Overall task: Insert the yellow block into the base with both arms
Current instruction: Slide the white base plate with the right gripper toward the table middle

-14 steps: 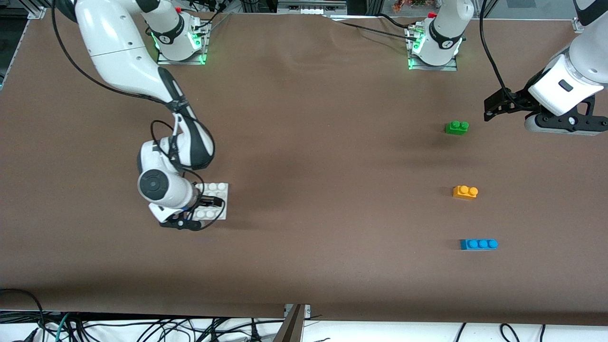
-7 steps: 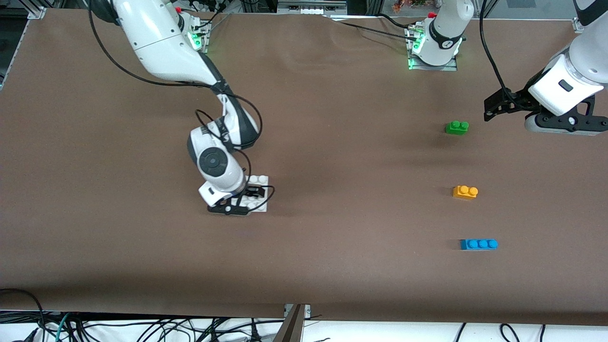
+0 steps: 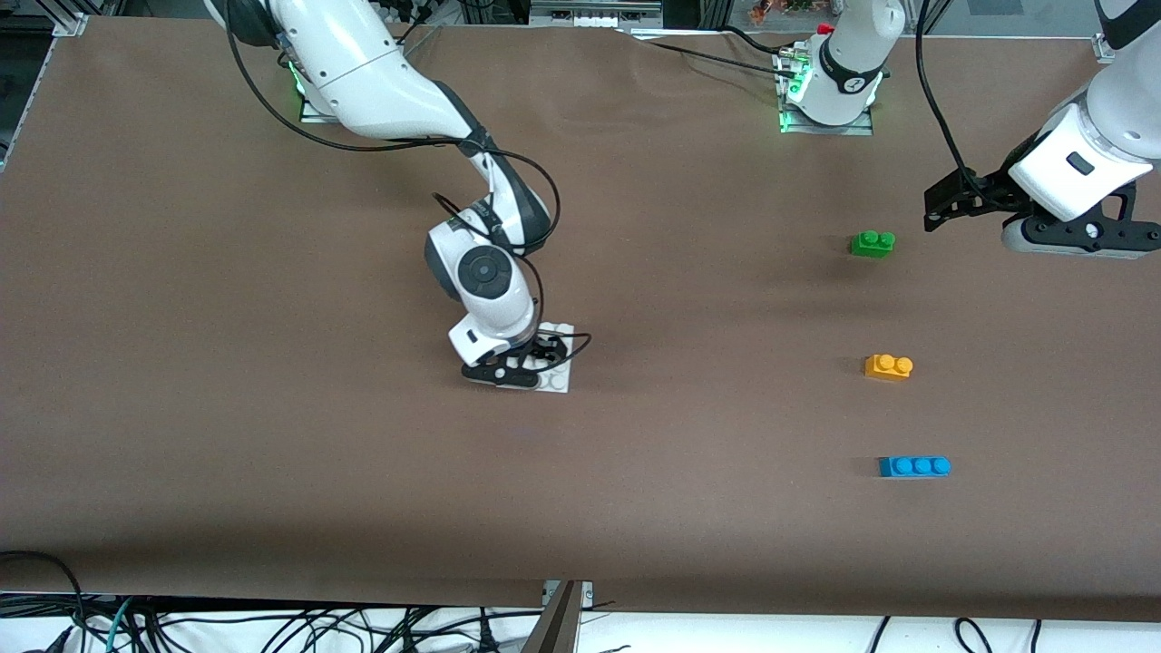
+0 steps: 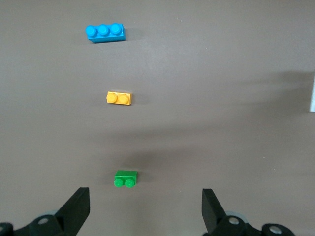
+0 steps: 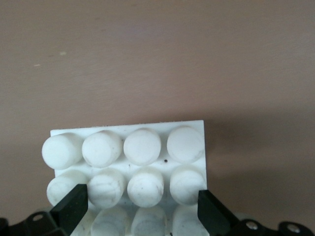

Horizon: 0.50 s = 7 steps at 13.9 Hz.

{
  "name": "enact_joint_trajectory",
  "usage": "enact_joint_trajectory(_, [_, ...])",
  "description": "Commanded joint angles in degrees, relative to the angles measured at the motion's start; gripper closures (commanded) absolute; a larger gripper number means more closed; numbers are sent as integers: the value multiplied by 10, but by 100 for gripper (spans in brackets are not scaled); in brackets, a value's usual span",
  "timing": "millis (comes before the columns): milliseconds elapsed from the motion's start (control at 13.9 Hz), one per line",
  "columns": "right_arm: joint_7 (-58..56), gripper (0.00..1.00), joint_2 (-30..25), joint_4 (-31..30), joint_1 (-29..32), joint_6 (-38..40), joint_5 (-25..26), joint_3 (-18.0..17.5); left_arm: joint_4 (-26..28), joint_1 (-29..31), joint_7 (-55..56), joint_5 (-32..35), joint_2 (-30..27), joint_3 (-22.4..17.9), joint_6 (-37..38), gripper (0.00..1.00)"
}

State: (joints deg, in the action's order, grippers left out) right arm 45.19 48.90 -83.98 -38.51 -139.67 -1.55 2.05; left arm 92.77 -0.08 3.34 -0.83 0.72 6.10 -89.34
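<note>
The yellow block [image 3: 888, 366], a glossy orange-yellow plastic brick with two round studs, sits untouched on the brown cloth-like table [image 3: 272, 472] toward the left arm's end. It lies between the green brick [image 3: 873, 243], farther from the front camera, and the longer blue three-stud brick [image 3: 914, 466], nearer to it. The left wrist view shows all three in a row, well apart.

Over at mid-table lies the base [image 3: 555, 381], a flat white plate, mostly covered in the front view by the right gripper [image 3: 524, 361]. The right wrist view gives what the front view cannot: smooth rounded studs in rows, slightly scuffed, with the black fingers [image 5: 71, 206] straddling the plate's two sides. Its nearest rows are cut off, and whether the pads press on the plate I cannot tell.

The left gripper [image 4: 143, 216] waits in the air, over the table beside the green brick, fingers spread wide and empty.
</note>
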Motion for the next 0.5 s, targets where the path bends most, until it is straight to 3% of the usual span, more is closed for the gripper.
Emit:
enact_joint_trajectory(0, [35,0,51,38,-36,-32,-13,-3,-18,0,6,11,8,2,13,0])
enact_joint_trajectory(430, [52,0,68,87,-89,-38,-13,-3,-17,0,6,11,8,2,13,0])
